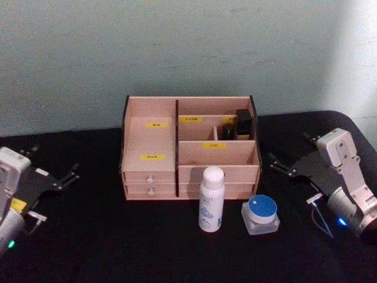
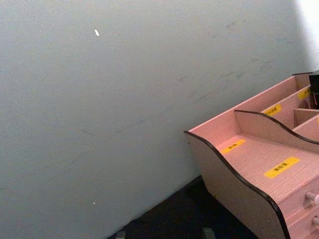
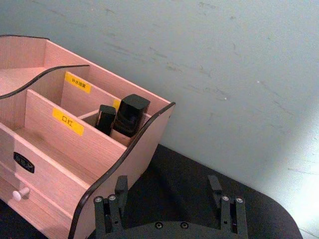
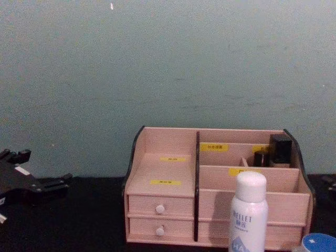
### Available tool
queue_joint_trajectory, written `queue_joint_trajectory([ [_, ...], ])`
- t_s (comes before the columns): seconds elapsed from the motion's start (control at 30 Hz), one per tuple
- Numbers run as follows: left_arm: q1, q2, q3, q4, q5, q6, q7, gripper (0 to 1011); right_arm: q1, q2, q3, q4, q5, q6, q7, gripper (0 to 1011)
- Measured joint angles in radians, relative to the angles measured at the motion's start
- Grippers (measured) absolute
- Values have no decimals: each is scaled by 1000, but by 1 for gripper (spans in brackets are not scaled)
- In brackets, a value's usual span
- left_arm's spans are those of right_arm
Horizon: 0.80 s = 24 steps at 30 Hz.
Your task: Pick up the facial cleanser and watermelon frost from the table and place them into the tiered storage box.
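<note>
- Here, both my claws wait with fingers spread and nothing held: my left claw [image 1: 53,160] well off the left side of the pale pink wooden tiered storage box [image 1: 159,141], my right claw [image 1: 287,146] near its right side.
- The tall, slim white facial cleanser [image 1: 211,199] bottle stands upright just in front of the box, right of its black divider. The squat clear watermelon frost [image 1: 260,215] jar with a round blue lid sits off the box's front right corner, beside the bottle but apart from it.
- Nothing is stowed yet. I judge the right claw better placed: close on the bottle at mid-body, keep it upright and clear of the jar, then lift over the box's front wall into the bare front right bay, away from the small black containers [image 1: 243,122] at the back.
- From the chest, the bottle's base and most of the jar are cut off. The yellow labels [image 1: 156,125] are too small to read, and that bay's depth is hard to judge.
</note>
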Motion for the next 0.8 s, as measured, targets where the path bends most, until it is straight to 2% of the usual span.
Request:
queue_joint_trajectory([
  [0.8, 0, 0, 0, 0, 0, 0, 0, 1001, 0, 0, 0, 0, 0, 0, 0, 1002],
])
